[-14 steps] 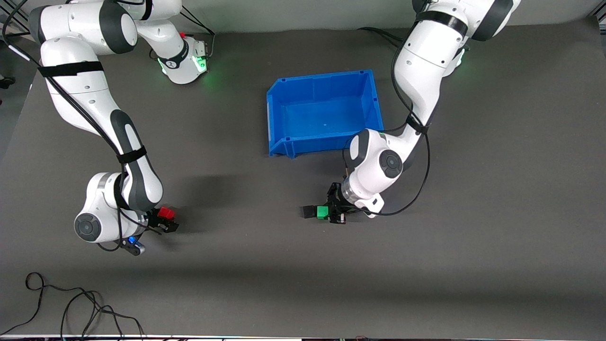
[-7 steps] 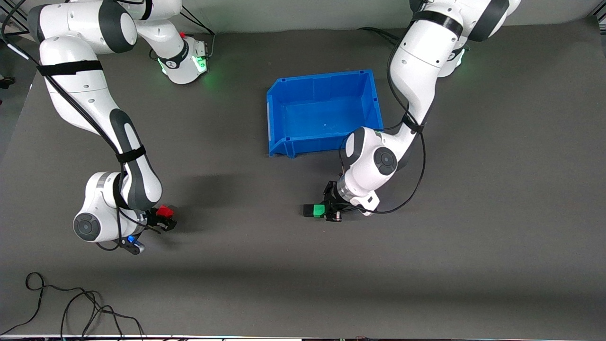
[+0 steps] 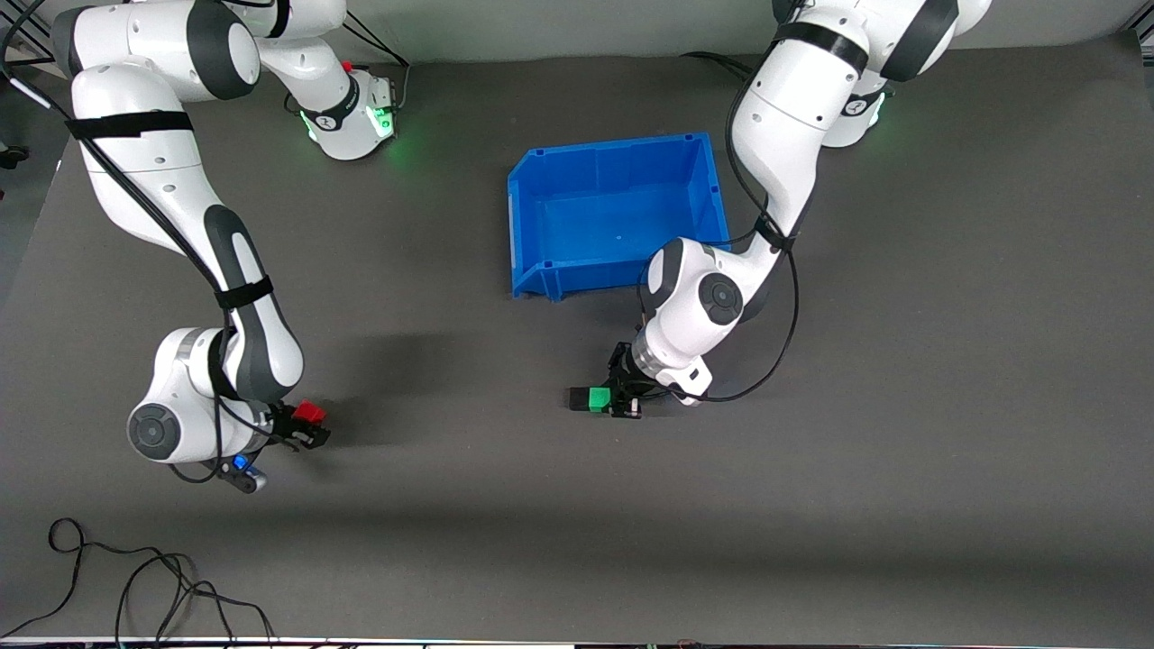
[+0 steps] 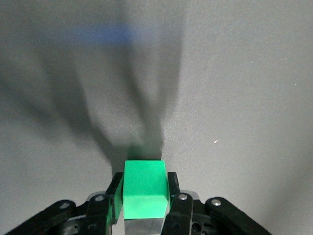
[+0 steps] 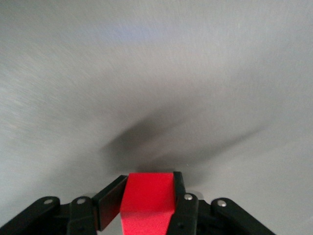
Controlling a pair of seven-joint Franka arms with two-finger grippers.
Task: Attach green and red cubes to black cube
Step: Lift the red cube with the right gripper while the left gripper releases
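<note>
Front view first. Count is easy: one green cube (image 3: 597, 397), one red cube (image 3: 311, 413), one black cube (image 3: 577, 397), plus one blue bin (image 3: 618, 213) that has nothing in it. The left hand (image 3: 618, 401) is clamped on the green cube, low over the tabletop (image 3: 902, 406) at a spot nearer the camera than the bin. The green cube's free face looks pressed right up against the black cube, though from this high up I can't swear there's no gap. The right hand (image 3: 302, 425) carries the red cube over the right arm's end of the tabletop, well apart from the other two.

Left wrist view: the green cube (image 4: 145, 189) sits snug between the two fingers (image 4: 172, 192), gripped on opposite flat sides. The black cube doesn't show here. To me these look like light, rigid little blocks with smooth faces, so a firm squeeze across parallel sides is the way to go. Grab off-centre and I'd guess it twists.

Right wrist view: same deal, the red cube (image 5: 146, 201) is pinched on two flat sides by the fingers (image 5: 185, 205), front face left free. That free face is what has to meet the black cube, so keeping it square matters. Nothing fragile here, I reckon.
</note>
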